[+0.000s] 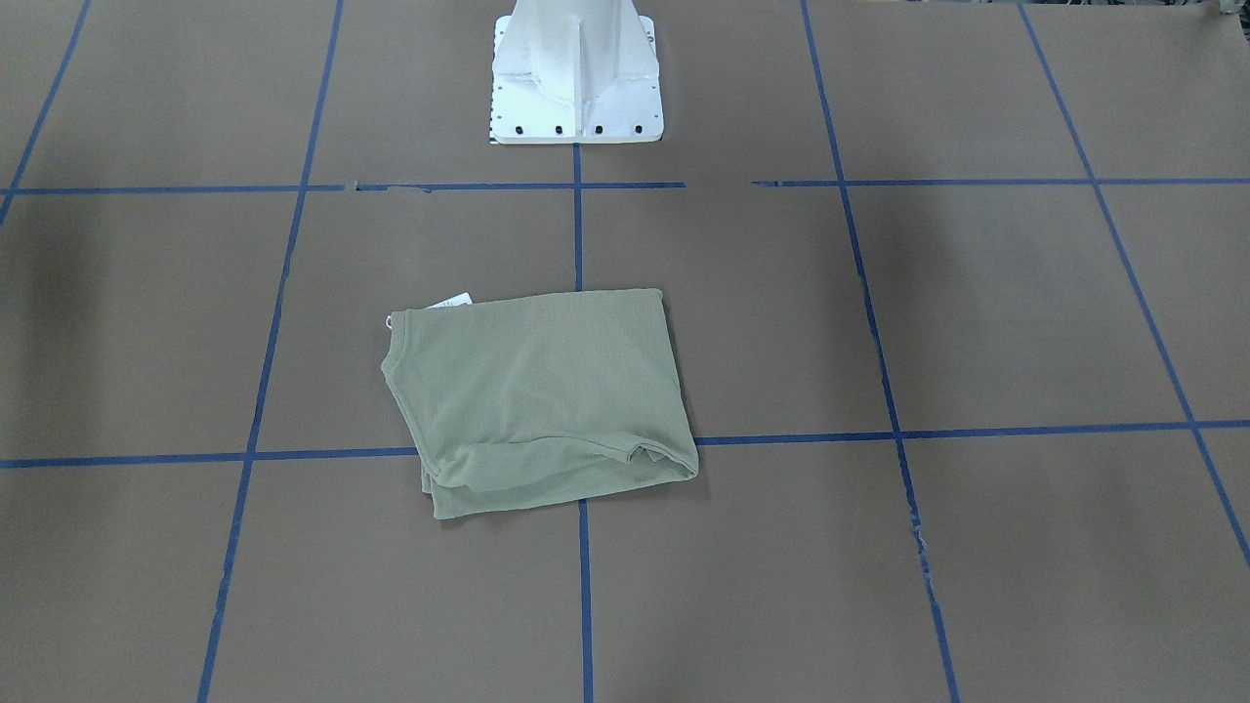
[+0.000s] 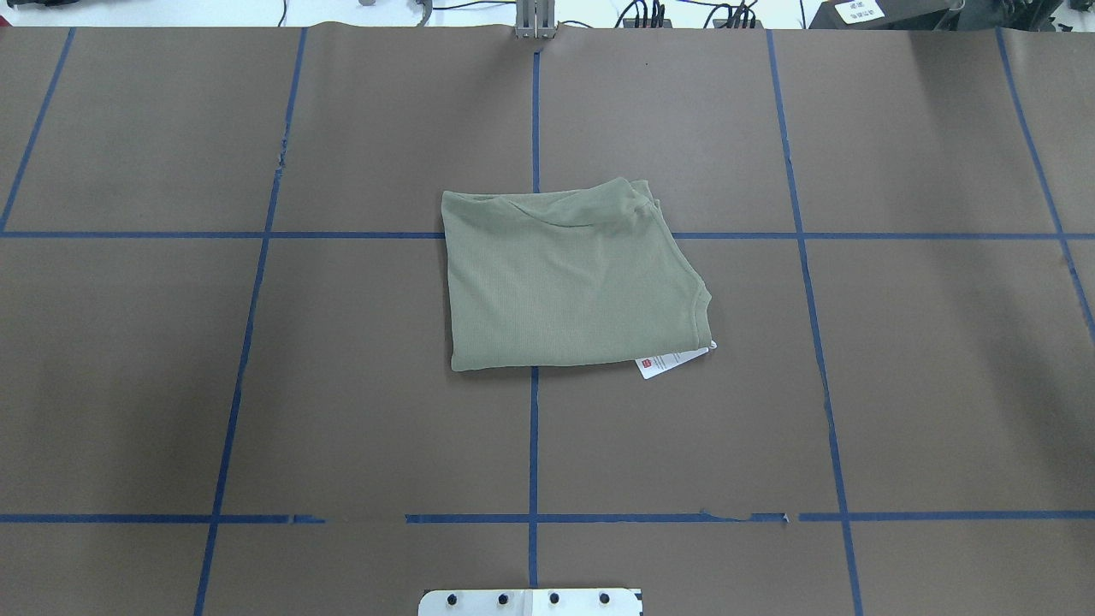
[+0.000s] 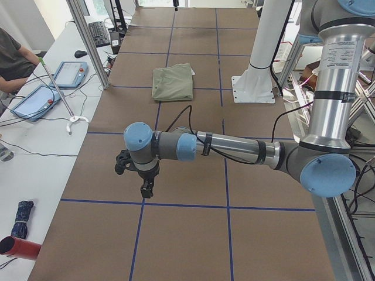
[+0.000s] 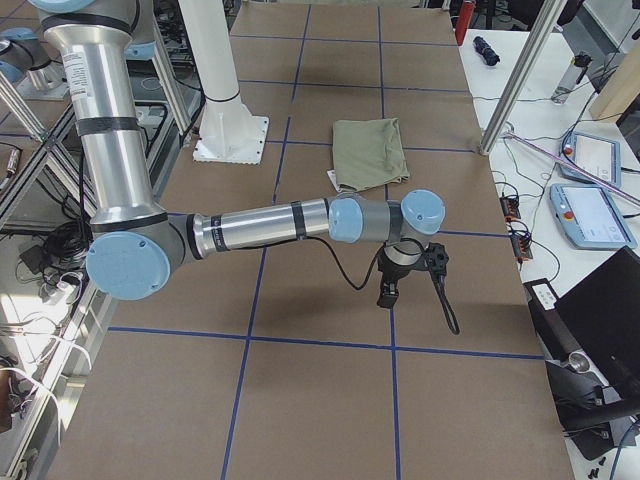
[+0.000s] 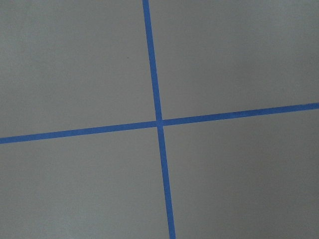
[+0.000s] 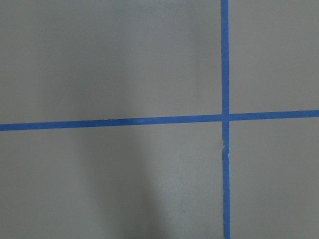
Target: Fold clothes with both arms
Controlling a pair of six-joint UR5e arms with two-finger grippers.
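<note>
The sage-green shirt (image 1: 537,391) lies folded into a compact rectangle at the middle of the brown table; it also shows in the overhead view (image 2: 565,282). A white tag (image 2: 667,364) sticks out from under its far left corner. My left gripper (image 3: 146,187) shows only in the exterior left view, hanging above the table far from the shirt (image 3: 173,82). My right gripper (image 4: 388,295) shows in the exterior right view and at the top edge of the exterior left view, also far from the shirt (image 4: 370,150). I cannot tell whether either is open or shut. Both wrist views show only table and blue tape.
The white pedestal base (image 1: 576,78) stands behind the shirt. Blue tape lines (image 2: 534,445) grid the table. An operator desk with tablets (image 3: 69,73) and a person (image 3: 12,58) flanks the near side. A second tablet (image 4: 595,215) lies beside the first.
</note>
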